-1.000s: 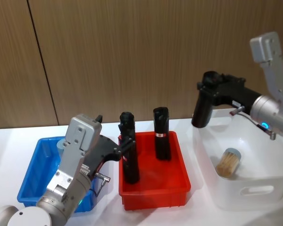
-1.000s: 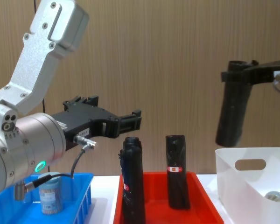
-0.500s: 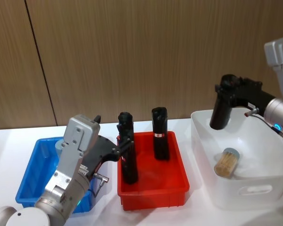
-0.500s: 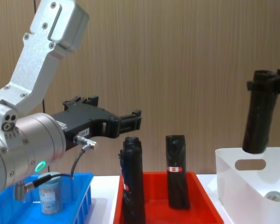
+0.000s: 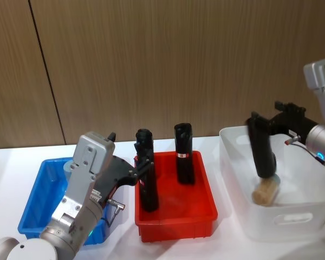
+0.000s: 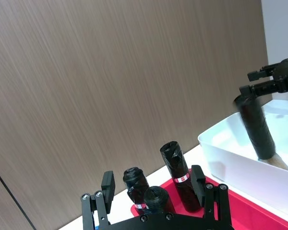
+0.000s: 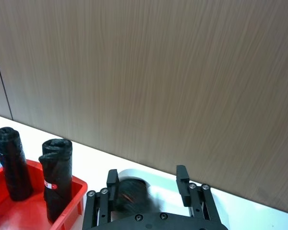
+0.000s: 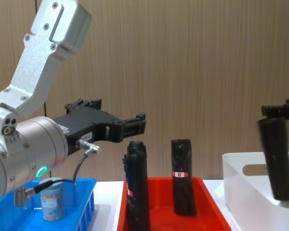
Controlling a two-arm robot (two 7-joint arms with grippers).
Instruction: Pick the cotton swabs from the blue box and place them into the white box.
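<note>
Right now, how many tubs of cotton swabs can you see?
2. One cotton swabs tub stands in the blue box, behind the left arm. The other lies in the white box, under the black cylinder just released by the right gripper. The left arm may hide more.

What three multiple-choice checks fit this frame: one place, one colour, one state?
1. The black cylinder just released by the right hand is:
A. lying flat on the table
B. reaching down into the white box
C. propped against the wall

2. The bin between the blue box and the white box is:
A. green
B. red
C. yellow

3. The left hand is:
A. open and empty
B. shut on a swab tub
C. shut on a cylinder

Answers:
1 B, the cylinder's lower end sits below the white box's rim in the head view.
2 B, the red bin stands in the middle.
3 A, the left wrist view shows its fingers apart with nothing between them.
</note>
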